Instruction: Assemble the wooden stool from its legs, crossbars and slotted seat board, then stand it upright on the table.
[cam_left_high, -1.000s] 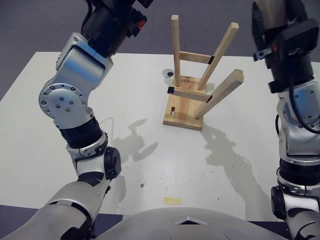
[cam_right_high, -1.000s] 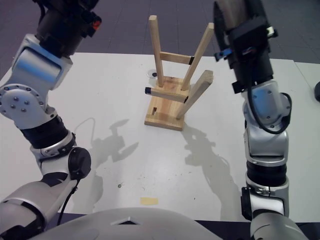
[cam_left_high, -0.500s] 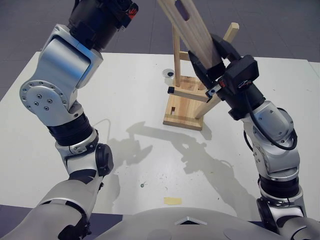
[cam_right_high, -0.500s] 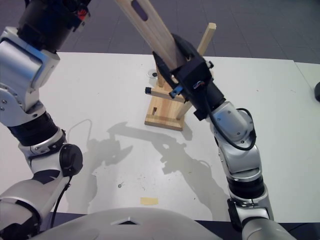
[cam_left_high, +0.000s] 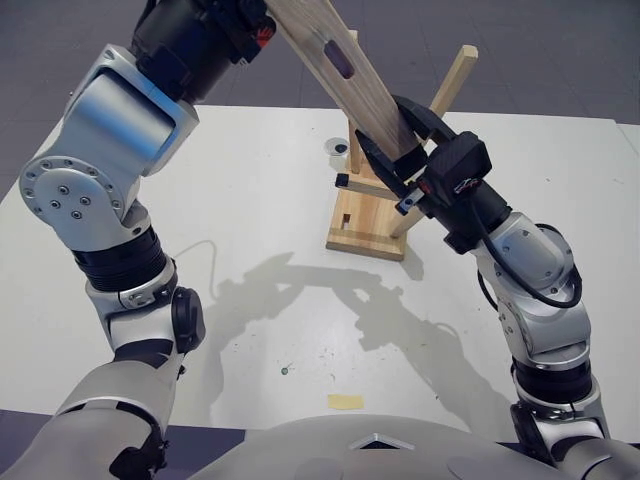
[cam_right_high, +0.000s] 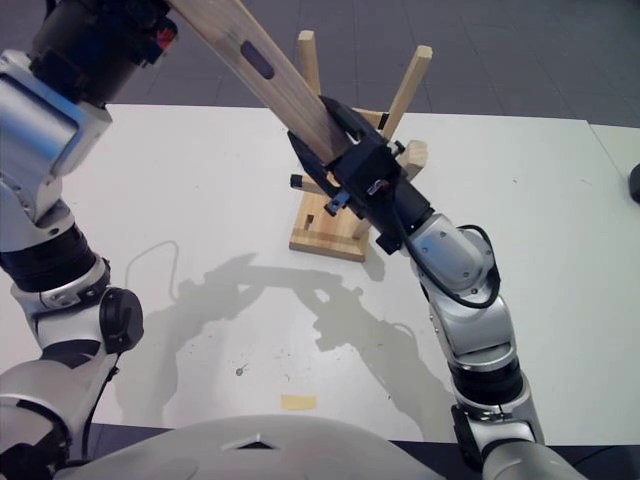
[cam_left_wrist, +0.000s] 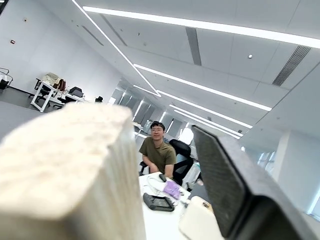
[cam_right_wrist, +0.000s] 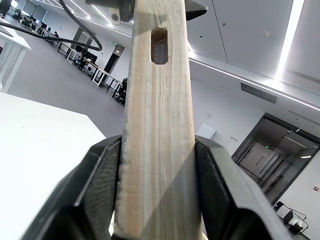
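A slotted wooden leg slants in the air above the table. My right gripper is shut on its lower part, a black finger on each side. The leg's upper end is at my left gripper, and a gap shows between the wood and one finger pad. Behind them the partly built stool stands upside down. Its seat board lies flat on the table, two legs stick up, and a crossbar joins them. A third leg's end shows behind my right gripper.
The white table has open room in front of the stool and on both sides. A small yellow tape scrap lies near the front edge. A small round mark sits on the table behind the seat board.
My right gripper has carried the slotted leg down and a little left, tilting it further. The left arm has barely moved, but its gripper now sits at the leg's upper end.
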